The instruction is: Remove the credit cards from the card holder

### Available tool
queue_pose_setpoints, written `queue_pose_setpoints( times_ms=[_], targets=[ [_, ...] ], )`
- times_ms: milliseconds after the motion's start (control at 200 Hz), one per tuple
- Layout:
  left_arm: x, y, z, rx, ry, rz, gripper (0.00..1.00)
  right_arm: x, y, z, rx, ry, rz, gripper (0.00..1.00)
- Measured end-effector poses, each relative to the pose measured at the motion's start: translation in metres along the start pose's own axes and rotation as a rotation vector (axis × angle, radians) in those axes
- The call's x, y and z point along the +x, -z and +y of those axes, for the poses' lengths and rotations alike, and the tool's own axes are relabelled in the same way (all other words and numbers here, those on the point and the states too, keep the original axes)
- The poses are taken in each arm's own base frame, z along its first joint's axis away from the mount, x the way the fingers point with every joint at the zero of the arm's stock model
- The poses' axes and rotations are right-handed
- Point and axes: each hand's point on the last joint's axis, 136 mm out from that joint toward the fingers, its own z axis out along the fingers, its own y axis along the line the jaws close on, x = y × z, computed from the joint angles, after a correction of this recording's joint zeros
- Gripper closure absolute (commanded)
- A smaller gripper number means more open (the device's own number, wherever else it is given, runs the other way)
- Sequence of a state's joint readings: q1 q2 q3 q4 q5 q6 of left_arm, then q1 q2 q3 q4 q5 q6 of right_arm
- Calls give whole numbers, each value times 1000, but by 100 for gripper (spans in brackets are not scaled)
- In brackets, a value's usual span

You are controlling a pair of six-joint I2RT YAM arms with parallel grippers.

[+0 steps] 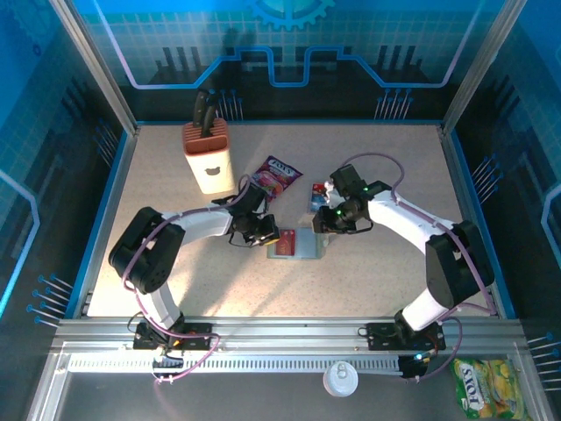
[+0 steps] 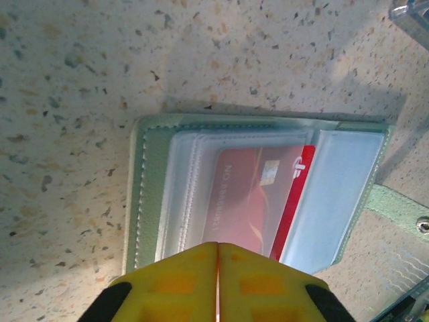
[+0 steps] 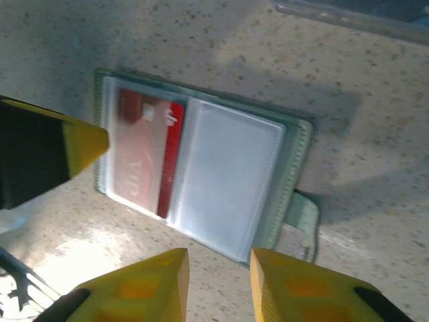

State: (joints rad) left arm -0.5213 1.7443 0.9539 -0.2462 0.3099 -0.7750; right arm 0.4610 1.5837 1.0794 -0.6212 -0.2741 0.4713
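The card holder (image 1: 308, 246) lies open and flat near the middle of the worktop (image 1: 175, 281), inner side up, its grey-green stitched border framing two clear plastic sleeves. In the top view, the sleeve at 9 o'clock holds the red card (image 1: 285, 245), tucked most of the way in, with one long edge showing bare past the sleeve's mouth by the centre fold. The 3 o'clock sleeve looks empty. A green snap strap sticks out from that side. A small blue card (image 1: 315, 196) seems to lie apart at 12 o'clock
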Motion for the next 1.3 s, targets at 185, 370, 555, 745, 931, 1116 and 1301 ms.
queue_pose_setpoints(
  times_ms=[185, 370, 555, 745, 931, 1116, 1301],
  targets=[
    [5, -2, 8, -18, 8, 12, 96, -3, -6, 22, -80, -5, -3, 68],
    [6, -2, 9, -20, 9, 12, 97, 1, -24, 35, -123, -9, 37, 68],
    [7, -2, 10, -19, 2, 12, 98, 4, -40, 41, -147, -22, 68, 68],
    [7, -2, 11, -18, 1, 11, 99, 6, -57, 47, -177, -37, 93, 68],
    [8, -1, 12, -19, 1, 11, 98, 6, -69, 49, -200, -56, 112, 68],
    [8, -1, 12, -19, 1, 11, 99, 7, -79, 50, -215, -66, 127, 68],
    [8, -1, 12, -19, 1, 11, 99, 8, -84, 51, -229, -72, 138, 68]
  ],
)
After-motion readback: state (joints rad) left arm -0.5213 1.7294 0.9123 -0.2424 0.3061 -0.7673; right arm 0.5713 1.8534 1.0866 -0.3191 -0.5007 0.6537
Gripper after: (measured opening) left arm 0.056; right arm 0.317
